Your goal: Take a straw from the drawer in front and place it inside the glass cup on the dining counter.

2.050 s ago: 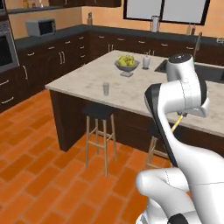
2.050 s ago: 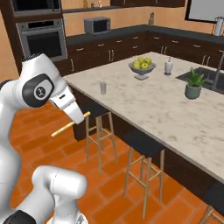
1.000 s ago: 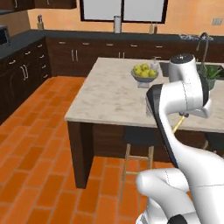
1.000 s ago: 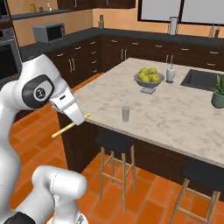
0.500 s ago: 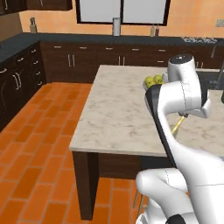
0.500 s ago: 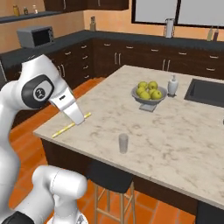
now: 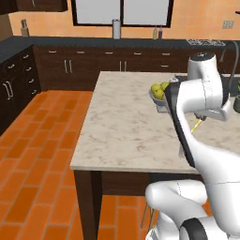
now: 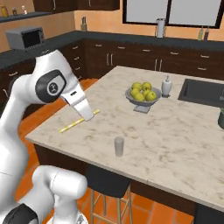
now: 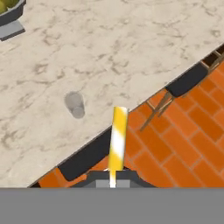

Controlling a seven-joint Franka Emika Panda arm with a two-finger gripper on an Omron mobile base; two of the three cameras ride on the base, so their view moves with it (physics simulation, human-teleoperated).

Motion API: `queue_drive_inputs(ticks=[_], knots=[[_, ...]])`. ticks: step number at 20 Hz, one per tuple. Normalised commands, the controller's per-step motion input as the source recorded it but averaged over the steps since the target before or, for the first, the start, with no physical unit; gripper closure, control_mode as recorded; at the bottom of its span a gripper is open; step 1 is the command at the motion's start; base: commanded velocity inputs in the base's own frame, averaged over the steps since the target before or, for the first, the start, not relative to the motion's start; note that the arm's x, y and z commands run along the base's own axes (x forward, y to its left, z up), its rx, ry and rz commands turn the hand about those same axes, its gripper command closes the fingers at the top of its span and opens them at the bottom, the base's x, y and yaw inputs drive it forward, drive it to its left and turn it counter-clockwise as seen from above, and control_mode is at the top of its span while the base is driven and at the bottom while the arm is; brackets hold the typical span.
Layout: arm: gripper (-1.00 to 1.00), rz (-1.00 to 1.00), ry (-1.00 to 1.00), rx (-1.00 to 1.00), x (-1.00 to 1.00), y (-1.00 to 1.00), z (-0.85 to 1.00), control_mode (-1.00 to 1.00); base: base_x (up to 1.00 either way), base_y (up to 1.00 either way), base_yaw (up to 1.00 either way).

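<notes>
Your hand (image 8: 87, 114) is pinched tight on the straw (image 8: 78, 121), which in the right base view sticks out as a pale yellow stick slanting down toward the lower left of the frame, above the near left part of the marbled tabletop (image 8: 175, 140). In the hand view the straw (image 9: 117, 140) rises from the bottom centre, and its tip lies over the tabletop (image 9: 109, 52) edge with orange floor tiles (image 9: 183, 131) at the right. You can see the glass cup (image 8: 119, 146) standing upright and empty near the front edge of the tabletop, at the lower centre of the right base view, to the right of the straw and apart from it; in the hand view the glass cup (image 9: 75, 104) sits left of the straw's tip. A grey fruit bowl (image 8: 142, 96) holding yellow-green fruit stands further back, at the centre of the right base view, with a small white dispenser bottle (image 8: 166, 86) just to its right and a dark sink (image 8: 203, 92) at the right edge. Dark stools (image 8: 109, 183) tuck under the front edge of the tabletop. In the left base view the straw (image 7: 197, 125) shows beside the white arm at the right.
</notes>
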Motion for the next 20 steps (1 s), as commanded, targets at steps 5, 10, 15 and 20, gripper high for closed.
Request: queue_drive_inputs(ticks=[5, 10, 15, 20], knots=[[1.00, 0.29, -0.14, 0.21, 0.23, -0.68, 0.10, -1.00, 0.00, 0.00, 0.00], [1.00, 0.46, -0.24, 0.18, 0.32, -0.56, 0.19, -1.00, 0.00, 0.00, 0.00], [1.00, 0.47, -0.23, 0.10, 0.29, -0.18, 0.05, -1.00, 0.00, 0.00, 0.00], [1.00, 0.42, -0.33, 0.07, 0.05, 0.00, 0.00, -1.00, 0.00, 0.00, 0.00]])
